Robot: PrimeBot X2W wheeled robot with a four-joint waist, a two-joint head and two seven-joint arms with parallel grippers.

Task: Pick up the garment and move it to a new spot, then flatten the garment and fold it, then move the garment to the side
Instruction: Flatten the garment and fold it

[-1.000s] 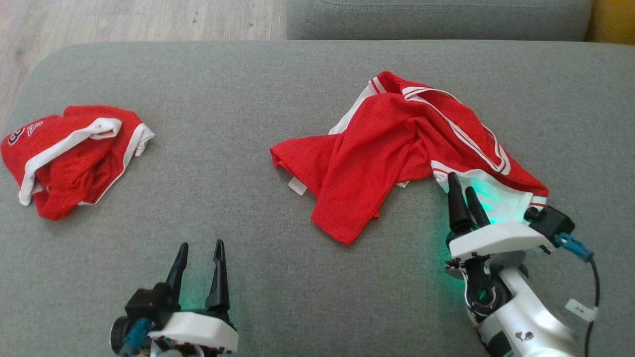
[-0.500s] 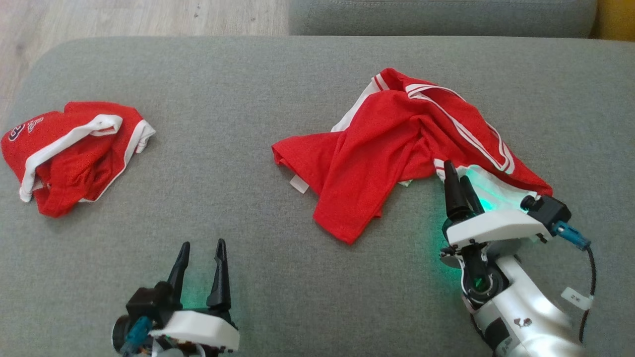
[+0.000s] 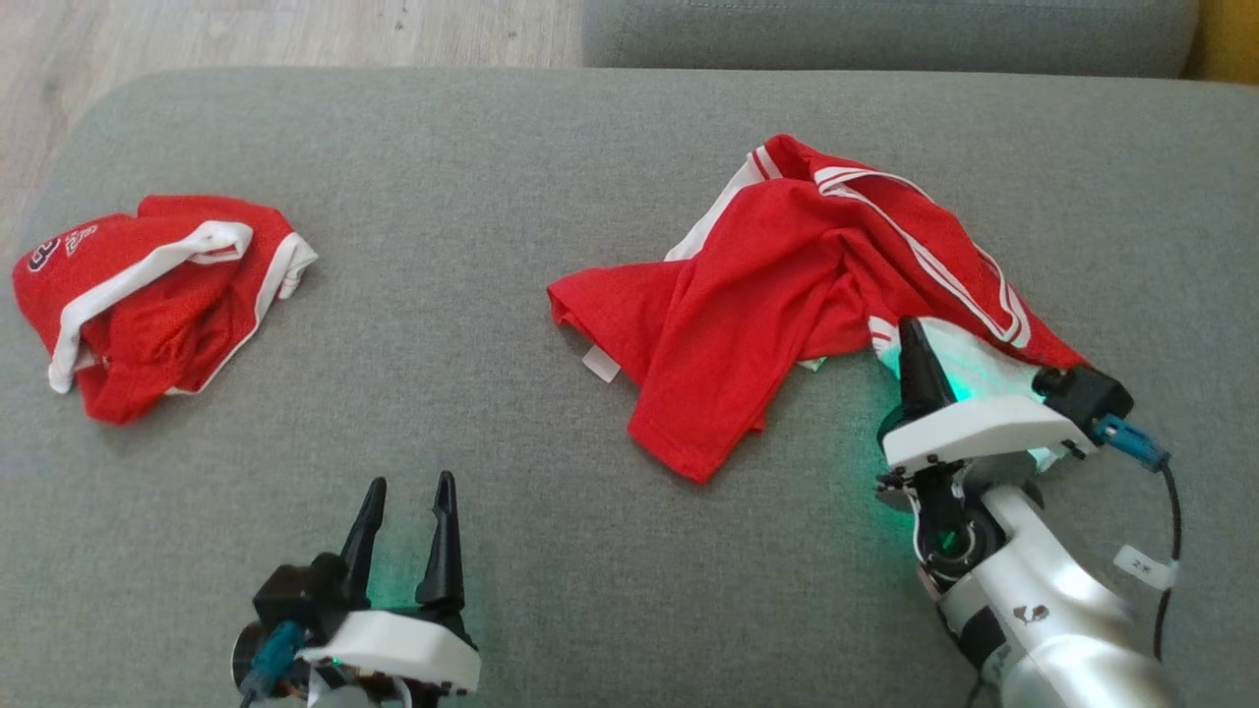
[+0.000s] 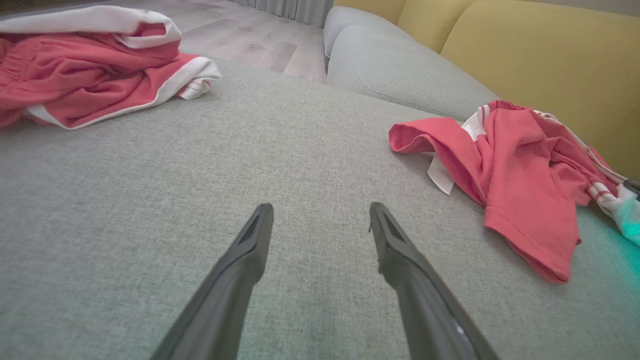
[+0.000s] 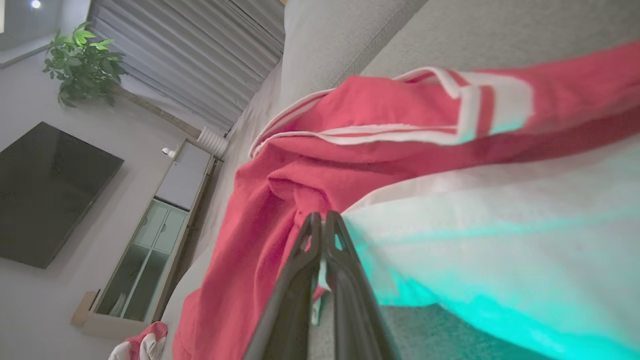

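garment (image 3: 787, 275): matt knit cloth | sofa (image 3: 492, 393): rough woven fabric

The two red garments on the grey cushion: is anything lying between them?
Nothing. In the head view, bare grey cushion runs from the bunched red garment to the spread red garment.

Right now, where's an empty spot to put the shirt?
The bare sofa stretch between the red bundle and the crumpled shirt, beyond the left gripper, is free. It's crowded near the right gripper, pinching the shirt's white edge.

Light: soft, even | green glow on garment (image 3: 787, 295) | wrist edges warped
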